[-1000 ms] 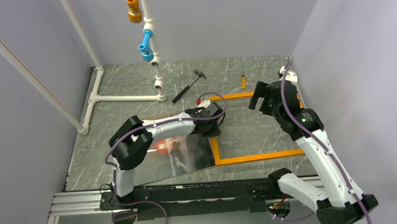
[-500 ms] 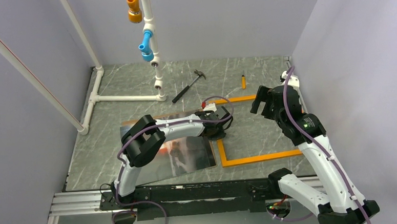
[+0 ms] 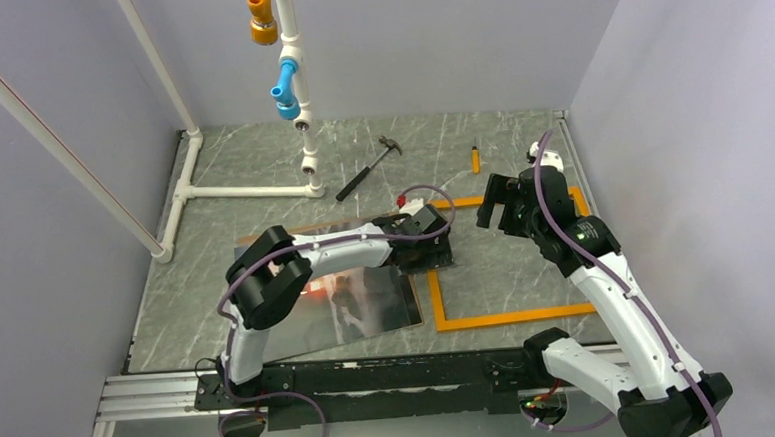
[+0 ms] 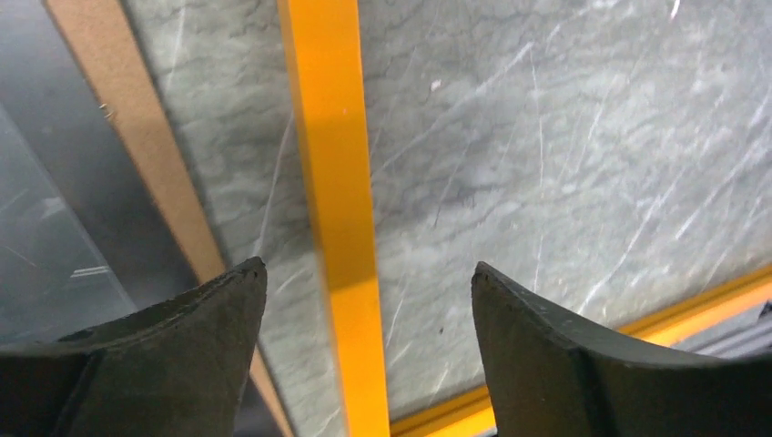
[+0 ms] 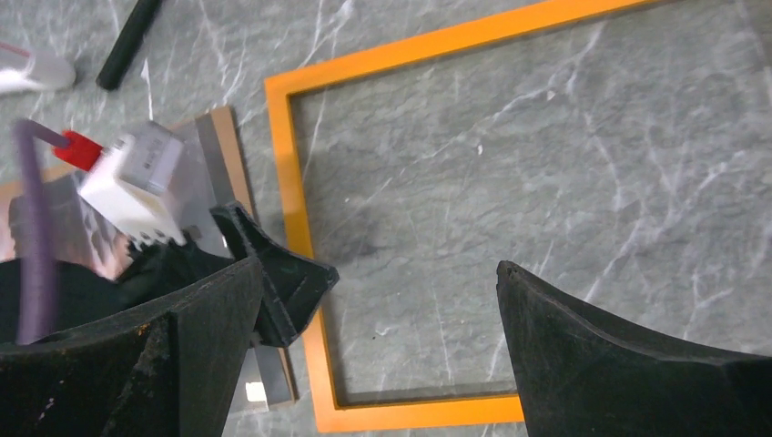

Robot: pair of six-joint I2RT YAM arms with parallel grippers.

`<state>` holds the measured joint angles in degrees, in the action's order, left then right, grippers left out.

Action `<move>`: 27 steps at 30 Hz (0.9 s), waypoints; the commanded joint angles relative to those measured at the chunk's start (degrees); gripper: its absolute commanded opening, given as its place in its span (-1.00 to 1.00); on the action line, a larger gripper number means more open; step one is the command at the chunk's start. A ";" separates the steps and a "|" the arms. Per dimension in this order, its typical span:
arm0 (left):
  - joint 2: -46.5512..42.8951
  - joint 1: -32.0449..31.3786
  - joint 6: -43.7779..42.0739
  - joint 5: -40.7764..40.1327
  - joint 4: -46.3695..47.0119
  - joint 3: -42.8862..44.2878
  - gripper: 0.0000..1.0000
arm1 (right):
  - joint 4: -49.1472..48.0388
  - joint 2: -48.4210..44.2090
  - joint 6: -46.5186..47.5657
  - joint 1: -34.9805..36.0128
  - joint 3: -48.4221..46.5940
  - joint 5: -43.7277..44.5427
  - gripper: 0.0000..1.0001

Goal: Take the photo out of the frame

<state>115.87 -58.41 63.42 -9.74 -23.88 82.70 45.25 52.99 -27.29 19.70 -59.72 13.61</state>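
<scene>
The photo [image 3: 363, 302], dark and glossy with an orange-red glow, lies flat at the front centre, partly under my left forearm. Its brown board edge [image 4: 137, 137] shows in the left wrist view. The frame [image 3: 509, 317] is a hollow orange rectangle lying just right of the photo, with bare table inside it. My left gripper [image 3: 432, 255] is open low over the frame's left bar [image 4: 337, 200], one finger [image 4: 182, 337] on each side, not touching it. My right gripper [image 3: 508, 207] hangs open above the frame's far part [image 5: 291, 182], holding nothing.
A hammer [image 3: 369, 166] and an orange-handled screwdriver [image 3: 476, 159] lie at the back. A white pipe structure [image 3: 247, 191] with blue and orange fittings stands at the back left. Grey walls close in both sides.
The frame has slid right, away from the photo, along with my left gripper, whose jaws now stand apart. My right gripper has moved left and slightly down.
</scene>
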 commanded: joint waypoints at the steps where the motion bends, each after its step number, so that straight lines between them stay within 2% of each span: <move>1: -9.71 1.21 -5.81 3.73 3.58 -3.02 0.75 | -5.21 -0.17 2.74 -0.03 2.33 -6.68 1.00; 4: -17.42 1.50 -11.19 3.89 4.62 -7.72 0.82 | -6.66 0.70 3.74 -0.01 3.23 -10.85 1.00; 7: -27.45 3.26 -15.10 6.04 7.21 -16.32 0.87 | -8.18 1.78 3.30 -0.07 4.48 -13.19 0.99; 9: -34.61 5.42 -16.71 7.26 7.58 -22.57 0.92 | -11.21 2.60 3.56 -0.02 6.94 -18.74 0.97; 12: -45.89 11.26 -19.21 10.84 7.22 -32.07 0.98 | -15.41 7.66 4.13 0.04 8.72 -28.43 0.77; 15: -55.89 20.32 -23.46 14.25 2.78 -38.68 0.99 | -22.03 12.69 2.81 1.19 10.51 -36.07 0.61; 18: -62.44 27.02 -28.85 10.49 -6.12 -39.79 0.99 | -27.81 18.22 1.33 4.34 10.05 -38.57 0.54; 20: -63.67 33.44 -32.34 11.65 -12.57 -39.58 0.99 | -29.78 22.81 0.48 7.14 8.45 -39.71 0.54; 23: -62.59 45.76 -35.44 15.48 -17.31 -40.13 0.99 | -33.30 28.38 -0.87 11.39 6.89 -41.54 0.55; 27: -62.88 57.87 -34.57 11.07 -17.81 -42.27 0.99 | -37.41 32.37 -1.38 15.06 6.79 -41.91 0.68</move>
<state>53.30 -9.04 31.79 3.27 -36.38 42.00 15.97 83.37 -27.20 31.99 -50.59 -24.86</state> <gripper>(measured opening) 0.994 0.812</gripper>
